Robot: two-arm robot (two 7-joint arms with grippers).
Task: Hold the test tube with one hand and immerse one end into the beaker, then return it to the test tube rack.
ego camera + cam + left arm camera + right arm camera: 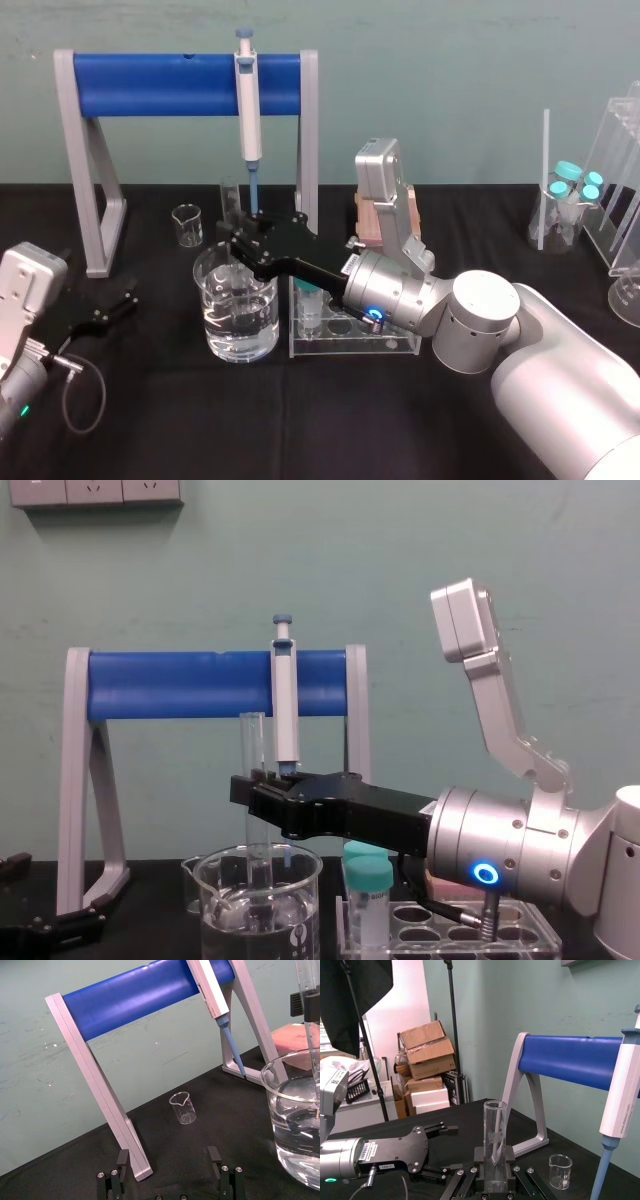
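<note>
Clamping the test tube (254, 742) around its middle, the right pincer (237, 245) holds it upright over the beaker (240, 325), fingers closed tight on the glass. The tube's open top stands above the pincer, and its rounded lower end dips into the water inside the beaker. The right arm reaches in from the right and crosses above the test tube rack (400, 347), which sits on the black worktop (330, 425) just beside the beaker, on its right. Teal-capped tubes (368, 880) stand at the rack's left end. Behind the rack lies a pink box (366, 225). Behind the beaker rises a grey stand with a blue bar (180, 85); a pipette (247, 100) hangs from the bar, tip down, and a small glass beaker (187, 225) sits between the stand's legs. Well to the left, the left pincer (110, 305) is low over the worktop, its fingers spread wide and holding nothing.
</note>
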